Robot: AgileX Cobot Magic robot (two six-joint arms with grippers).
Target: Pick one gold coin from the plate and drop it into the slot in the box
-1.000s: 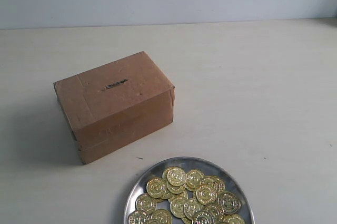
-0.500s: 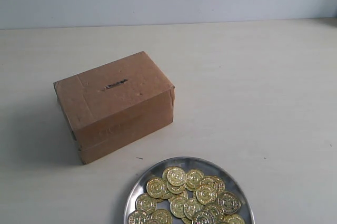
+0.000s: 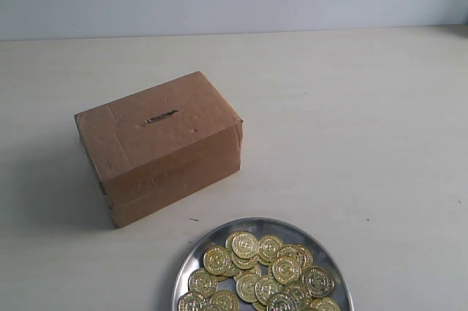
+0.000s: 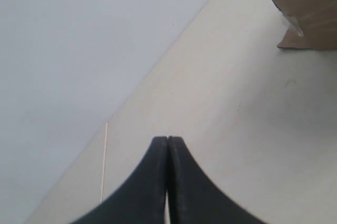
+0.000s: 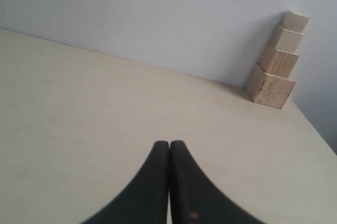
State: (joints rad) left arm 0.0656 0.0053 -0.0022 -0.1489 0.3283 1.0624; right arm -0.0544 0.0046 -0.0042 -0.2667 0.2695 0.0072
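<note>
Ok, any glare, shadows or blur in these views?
Exterior view: soft even light, the box casts a faint shadow leftward, the coins glint on the plate. Left wrist view: the left gripper looks dark and featureless. Right wrist view: the wooden blocks look slightly soft.

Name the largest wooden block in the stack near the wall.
The bottom block, the one resting on the table: it is the widest, and the three stacked above it shrink toward the top block.
</note>
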